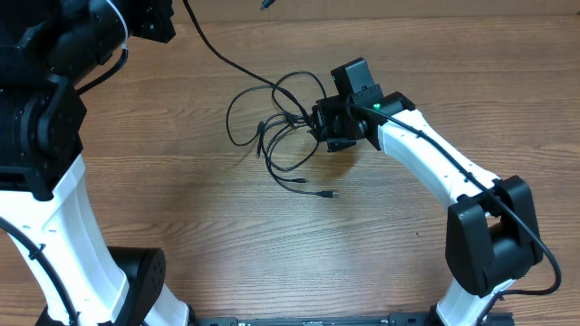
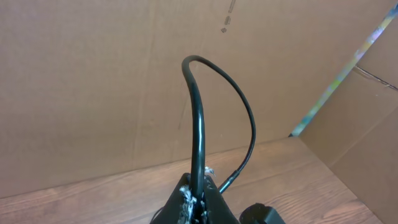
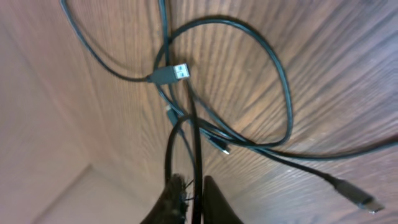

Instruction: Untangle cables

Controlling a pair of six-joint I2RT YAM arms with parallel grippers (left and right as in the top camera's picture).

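The cables (image 1: 276,127) are thin black cords tangled in loops at the table's middle, with small plugs trailing toward the front (image 1: 326,194). One strand runs up and left toward the left arm at the far left corner. My left gripper (image 2: 200,199) is shut on a black cable (image 2: 198,112) that arches above the fingers. My right gripper (image 1: 319,119) sits at the tangle's right edge. In the right wrist view it (image 3: 196,199) is shut on a cable strand (image 3: 194,130), with loops and a USB plug (image 3: 171,73) beyond.
The wooden table (image 1: 181,235) is ringed by cardboard walls (image 2: 93,74). The arm bases stand at the front left (image 1: 136,281) and front right (image 1: 494,244).
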